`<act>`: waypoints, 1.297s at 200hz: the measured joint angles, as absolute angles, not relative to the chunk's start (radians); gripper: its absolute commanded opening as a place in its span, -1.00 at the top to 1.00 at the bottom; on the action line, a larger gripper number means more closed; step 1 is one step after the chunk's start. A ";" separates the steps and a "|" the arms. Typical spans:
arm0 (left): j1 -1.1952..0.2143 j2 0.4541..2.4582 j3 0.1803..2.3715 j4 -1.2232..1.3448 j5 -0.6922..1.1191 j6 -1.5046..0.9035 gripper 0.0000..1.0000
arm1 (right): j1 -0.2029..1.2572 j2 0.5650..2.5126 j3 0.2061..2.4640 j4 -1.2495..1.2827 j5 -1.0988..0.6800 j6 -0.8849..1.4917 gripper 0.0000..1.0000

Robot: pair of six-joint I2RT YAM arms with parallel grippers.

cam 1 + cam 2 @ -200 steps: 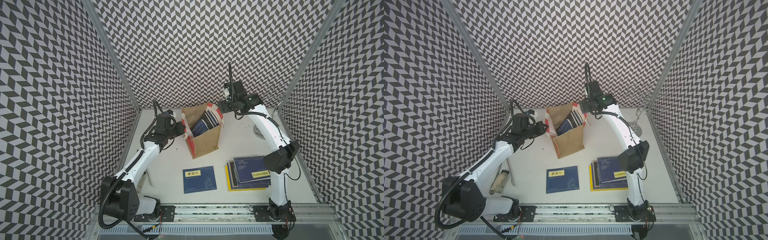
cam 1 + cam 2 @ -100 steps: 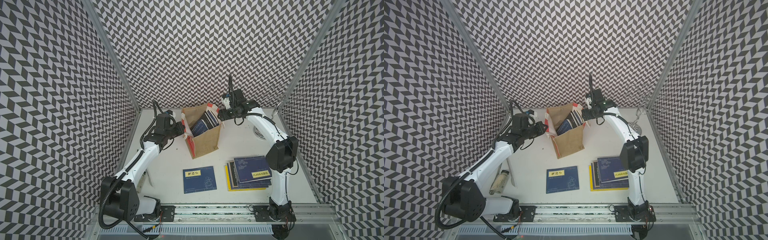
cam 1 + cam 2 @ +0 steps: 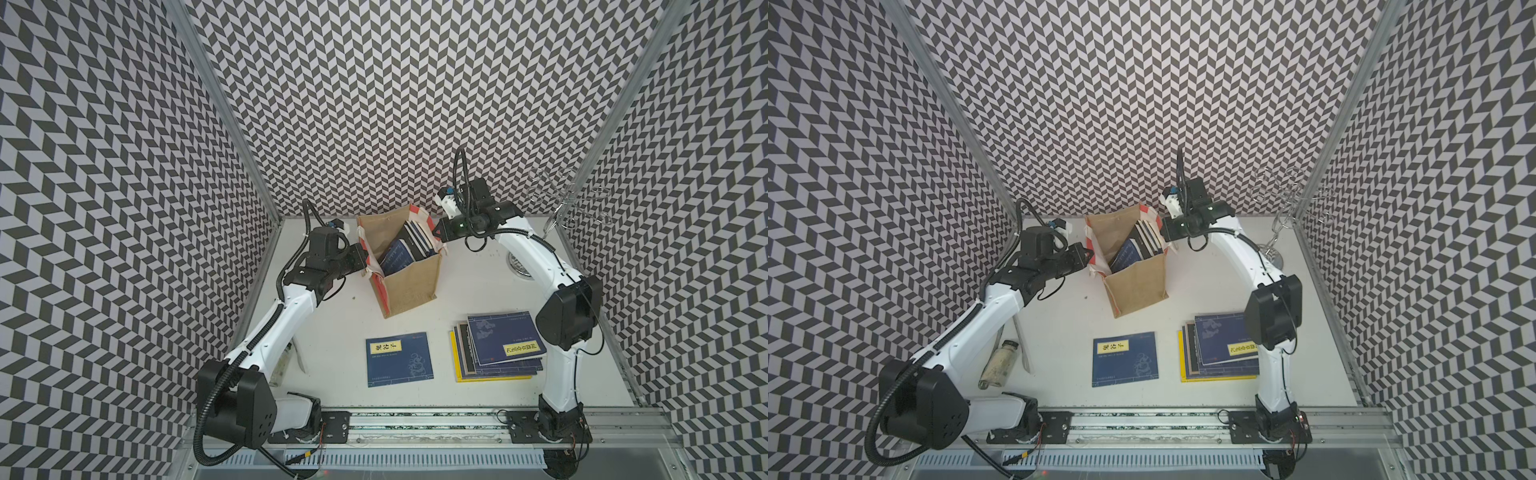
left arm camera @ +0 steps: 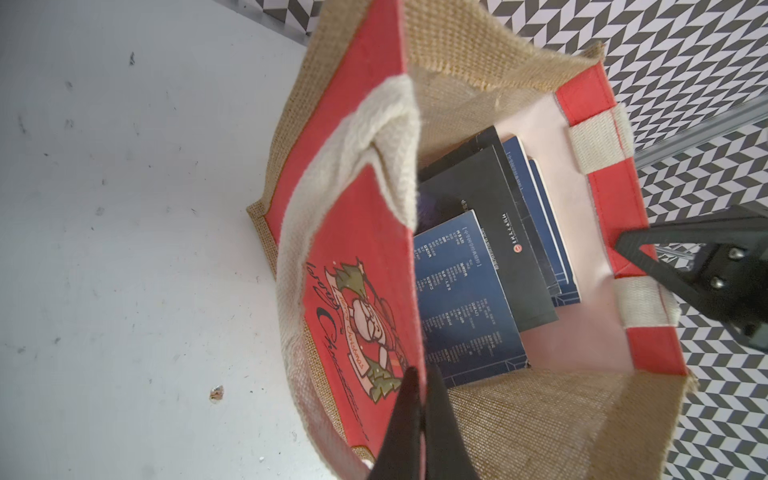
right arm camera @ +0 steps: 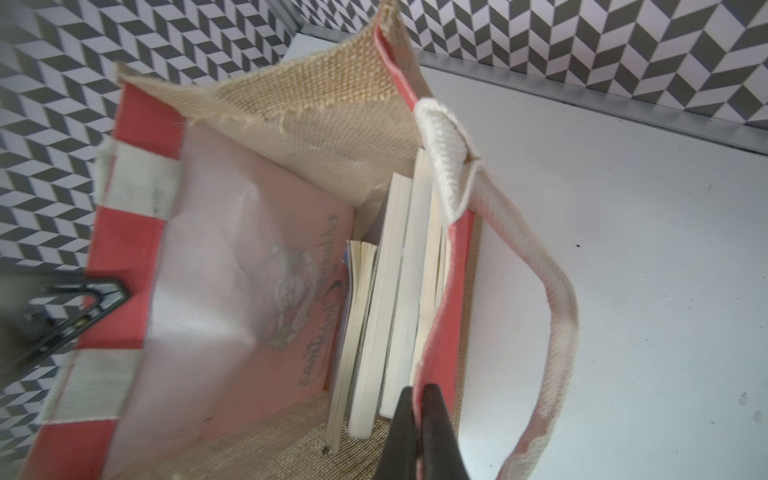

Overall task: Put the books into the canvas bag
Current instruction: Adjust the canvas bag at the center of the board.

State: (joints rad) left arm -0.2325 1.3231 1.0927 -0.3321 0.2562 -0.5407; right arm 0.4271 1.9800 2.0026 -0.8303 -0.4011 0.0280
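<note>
The canvas bag [image 3: 409, 282] [image 3: 1138, 286] stands upright at the back middle of the table, its mouth held wide. My left gripper [image 3: 365, 257] [image 4: 419, 374] is shut on the bag's left red rim. The right gripper [image 3: 436, 232] [image 5: 417, 390] is shut on the opposite red rim. Several books [image 3: 405, 249] [image 4: 465, 291] [image 5: 395, 291] stand leaning inside the bag. One navy book [image 3: 398, 359] [image 3: 1125, 359] lies flat near the front. To its right lies a stack of books [image 3: 498, 351] [image 3: 1221, 349], a navy one on top and a yellow one at the bottom.
A glass bottle [image 3: 998, 363] and a thin rod [image 3: 1021, 349] lie by my left arm at the front left. A wire stand [image 3: 561, 203] rises at the back right corner. Patterned walls close in three sides.
My right gripper has moved in onto the bag's right rim and closed on it. The left gripper has kept its hold on the left rim.
</note>
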 measured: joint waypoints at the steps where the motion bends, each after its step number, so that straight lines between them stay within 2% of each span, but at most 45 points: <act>1: -0.233 1.323 1.093 -0.332 0.256 -0.540 1.00 | 0.430 1.976 2.001 -0.829 -0.402 0.028 1.00; 67: -0.175 1.284 1.096 -0.406 0.260 -0.495 1.00 | 0.571 1.934 2.060 -0.815 -0.435 0.031 1.00; 171: -0.099 1.232 1.053 -0.432 0.286 -0.472 1.00 | 0.600 1.935 2.065 -0.795 -0.455 0.075 1.00; 217: -0.072 1.204 0.989 -0.431 0.282 -0.463 1.00 | 0.692 1.963 2.153 -0.805 -0.414 0.075 1.00; 259: -0.064 1.202 0.974 -0.467 0.267 -0.460 1.00 | 0.703 1.963 2.165 -0.812 -0.368 0.078 1.00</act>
